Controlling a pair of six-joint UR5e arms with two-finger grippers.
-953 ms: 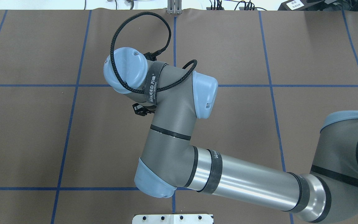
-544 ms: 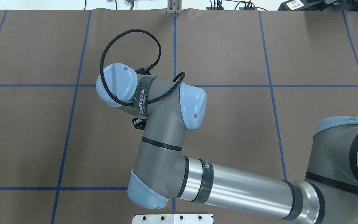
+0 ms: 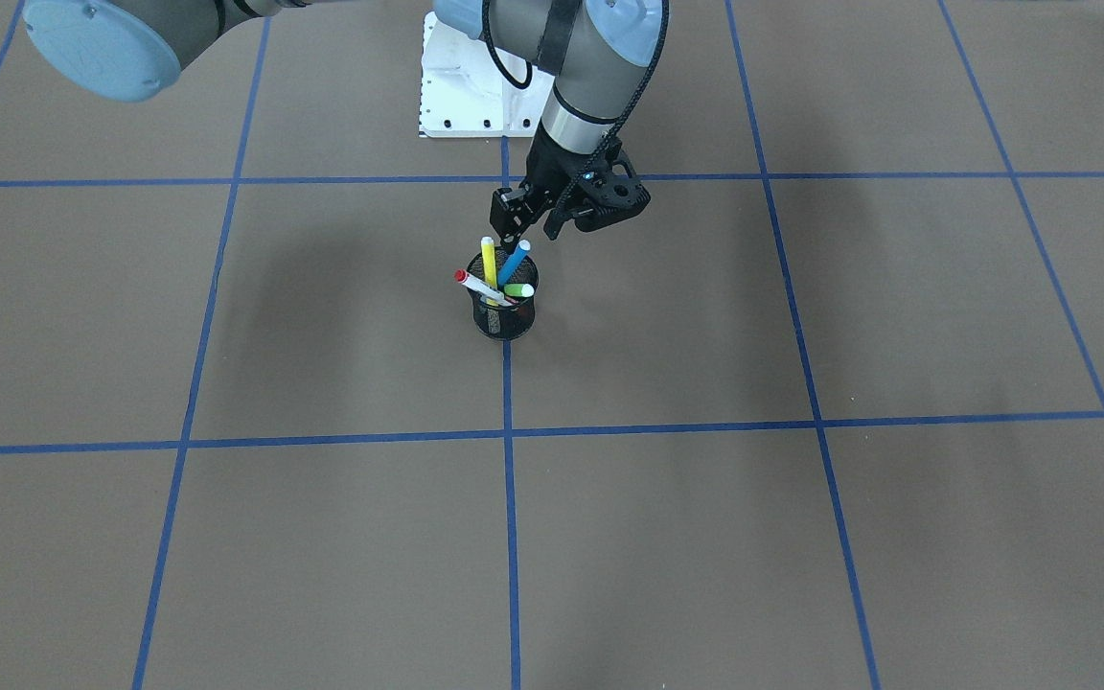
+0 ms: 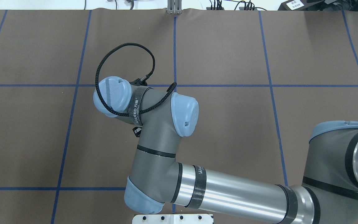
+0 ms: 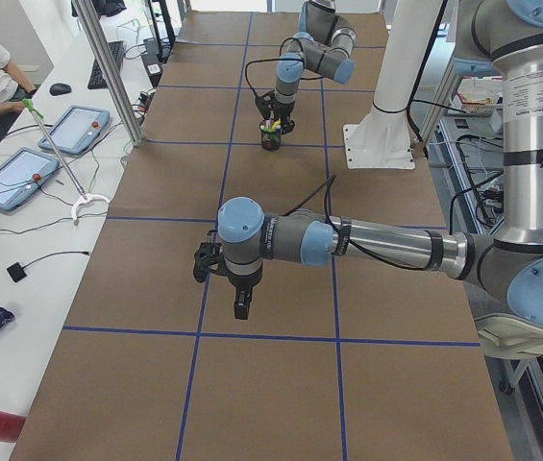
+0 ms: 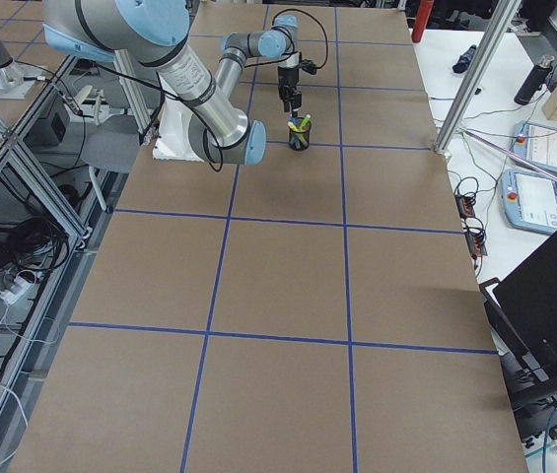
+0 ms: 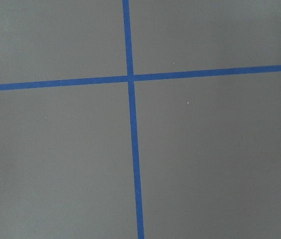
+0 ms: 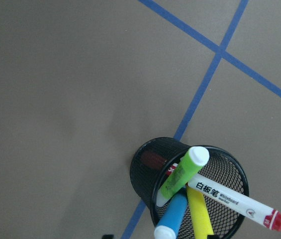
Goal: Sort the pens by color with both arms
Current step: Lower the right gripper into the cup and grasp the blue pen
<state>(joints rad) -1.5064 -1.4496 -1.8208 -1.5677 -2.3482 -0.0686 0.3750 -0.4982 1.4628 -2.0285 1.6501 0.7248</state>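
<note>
Brown sheeting gridded with blue tape (image 3: pixel 508 460) covers the surface (image 3: pixel 801 537). At its middle the right gripper (image 3: pixel 528 230) hangs just above a black mesh cup (image 3: pixel 504 316), fingers parted and nothing between them, pointing down at the pen tops without touching them as far as the front view shows. All four pens stand in that cup: the yellow pen (image 3: pixel 489 259) almost upright, the blue pen (image 3: pixel 515 262) leaning toward the gripper, the white pen (image 3: pixel 477 285) with its red cap tilted out over the rim, and the green pen (image 3: pixel 518 289) lying low across the mouth. The cup sits on a tape line, about midway between two crossings. From the overhead view the right arm (image 4: pixel 228 193) reaches in from the right and covers both cup and gripper. Well apart, along the table, the left arm (image 5: pixel 377 242) stretches low, its left gripper (image 5: pixel 239 305) pointing down over bare sheeting near a tape crossing; whether it is parted or closed I cannot tell.
</note>
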